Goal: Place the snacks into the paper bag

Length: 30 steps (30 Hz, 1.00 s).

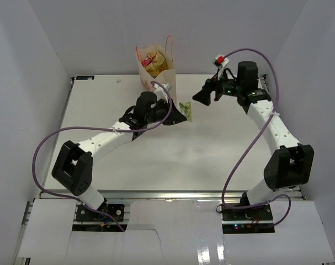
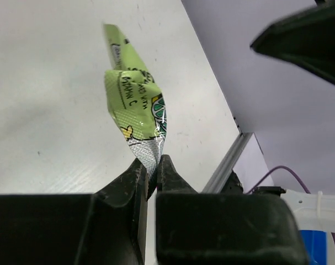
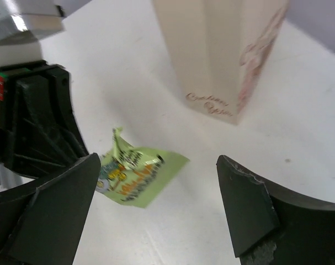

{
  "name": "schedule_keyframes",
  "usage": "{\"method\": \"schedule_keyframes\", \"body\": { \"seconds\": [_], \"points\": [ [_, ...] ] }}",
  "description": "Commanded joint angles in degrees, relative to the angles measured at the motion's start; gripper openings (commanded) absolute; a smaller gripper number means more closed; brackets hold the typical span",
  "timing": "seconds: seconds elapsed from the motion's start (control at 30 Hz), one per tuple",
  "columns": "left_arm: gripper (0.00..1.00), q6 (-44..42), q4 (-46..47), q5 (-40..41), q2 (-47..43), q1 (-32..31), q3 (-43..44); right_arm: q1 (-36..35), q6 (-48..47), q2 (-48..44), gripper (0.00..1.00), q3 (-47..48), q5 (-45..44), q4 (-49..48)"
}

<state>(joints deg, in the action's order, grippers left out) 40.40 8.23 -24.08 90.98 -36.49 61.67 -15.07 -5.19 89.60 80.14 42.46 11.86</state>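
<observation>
The cream paper bag (image 1: 157,70) with red-orange handles stands upright at the back of the table, with the tan-yellow chip bag (image 1: 154,63) and other snacks showing in its mouth. My left gripper (image 1: 181,116) is shut on the silver end of a light green candy packet (image 1: 186,111), held just right of the bag's base. The left wrist view shows the packet (image 2: 135,102) pinched between my fingertips. My right gripper (image 1: 205,97) is open and empty, hovering right of the packet. Its wrist view shows the packet (image 3: 135,173) and the bag's lower part (image 3: 228,55).
White walls close in the table on the left, back and right. An aluminium rail (image 1: 167,194) runs along the table's near edge. Purple cables trail from both arms.
</observation>
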Motion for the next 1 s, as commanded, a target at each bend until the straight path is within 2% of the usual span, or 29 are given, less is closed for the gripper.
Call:
{"method": "schedule_keyframes", "body": {
  "seconds": [0.0,0.03,0.13,0.33,0.53,0.67,0.97],
  "points": [
    [0.00,-11.8,-15.4,5.9,-1.8,0.8,11.1,6.8,-2.5,-1.3,0.92,5.3,8.7,-0.7],
    [0.00,-13.8,-19.4,6.6,-0.6,1.9,16.8,8.0,-2.5,-1.2,0.92,6.1,9.1,-0.7],
    [0.00,-14.3,-24.7,9.3,2.4,5.4,25.0,12.1,-2.6,-1.6,0.92,4.8,9.2,-0.9],
    [0.00,-11.7,-28.9,10.9,8.9,11.8,42.5,16.7,-3.9,-4.1,0.91,-1.9,9.4,-0.8],
    [0.00,-15.1,-33.4,11.6,19.9,12.9,58.6,18.4,-4.2,-5.3,0.91,-6.7,9.5,-0.8],
    [0.00,-16.9,-34.7,13.8,24.7,13.5,63.7,19.0,-4.5,-5.9,0.91,-8.7,9.7,-0.8],
    [0.00,-20.1,-34.5,16.2,28.5,13.9,65.2,20.6,-4.5,-7.2,0.91,-12.4,10.4,-0.8]
  ]
}}
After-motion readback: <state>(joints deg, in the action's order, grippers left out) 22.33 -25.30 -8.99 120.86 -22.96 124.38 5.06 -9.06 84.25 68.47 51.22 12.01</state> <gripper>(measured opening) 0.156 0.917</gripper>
